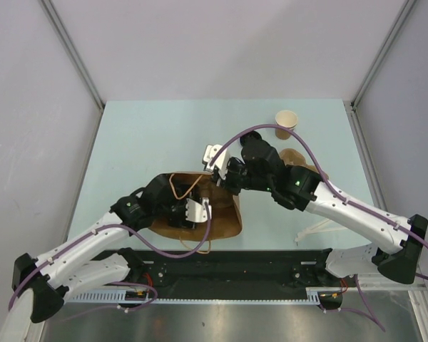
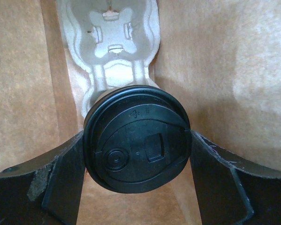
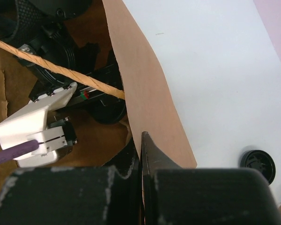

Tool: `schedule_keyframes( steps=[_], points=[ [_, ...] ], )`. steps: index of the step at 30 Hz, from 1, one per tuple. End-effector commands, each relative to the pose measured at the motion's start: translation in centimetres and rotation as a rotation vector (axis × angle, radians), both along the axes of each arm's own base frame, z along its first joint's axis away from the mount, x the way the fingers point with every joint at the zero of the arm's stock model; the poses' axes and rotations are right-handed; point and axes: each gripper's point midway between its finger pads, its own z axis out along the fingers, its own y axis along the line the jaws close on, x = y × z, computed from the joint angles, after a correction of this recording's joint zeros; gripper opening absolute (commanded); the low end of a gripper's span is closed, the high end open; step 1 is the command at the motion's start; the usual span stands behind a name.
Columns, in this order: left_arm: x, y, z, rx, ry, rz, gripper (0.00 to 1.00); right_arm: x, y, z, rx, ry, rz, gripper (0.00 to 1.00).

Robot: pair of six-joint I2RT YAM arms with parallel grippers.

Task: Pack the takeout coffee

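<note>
The left pincer (image 2: 136, 140), spread wide, clamps what seems a black-lidded cup (image 2: 136, 154) inside the paper bag (image 3: 145, 93). The right pincer (image 3: 141, 154), closed, pinches the bag's edge. Another cup stands unlidded at the desk's (image 1: 164, 135) far right.

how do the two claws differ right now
The left claw stands wide, its fingers against both sides of a black lid; the right claw is shut flat on the edge of the paper bag. The left claw reaches inside the bag; the right claw sits at its rim. Both are at the same bag.
</note>
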Motion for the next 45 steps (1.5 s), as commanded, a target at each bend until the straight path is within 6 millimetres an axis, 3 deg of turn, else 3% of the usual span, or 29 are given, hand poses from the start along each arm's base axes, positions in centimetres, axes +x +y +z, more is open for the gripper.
schedule_keyframes(
  steps=[1, 17, 39, 45],
  points=[
    [0.5, 0.2, 0.2, -0.047, -0.020, 0.050, 0.29, 0.0, 0.5, 1.6, 0.028, -0.047, 0.003, 0.00],
    [3.0, 1.7, -1.2, -0.005, 0.011, 0.156, 0.29, 0.8, 0.3, 1.1, 0.053, 0.023, -0.011, 0.00],
    [4.6, 0.0, -2.1, -0.016, 0.122, 0.111, 0.30, 1.6, 0.4, 1.0, 0.087, 0.066, 0.042, 0.00],
    [4.5, -0.1, -3.0, 0.010, 0.177, 0.112, 0.29, 3.2, -0.2, 0.8, 0.108, 0.105, 0.018, 0.00]
  ],
)
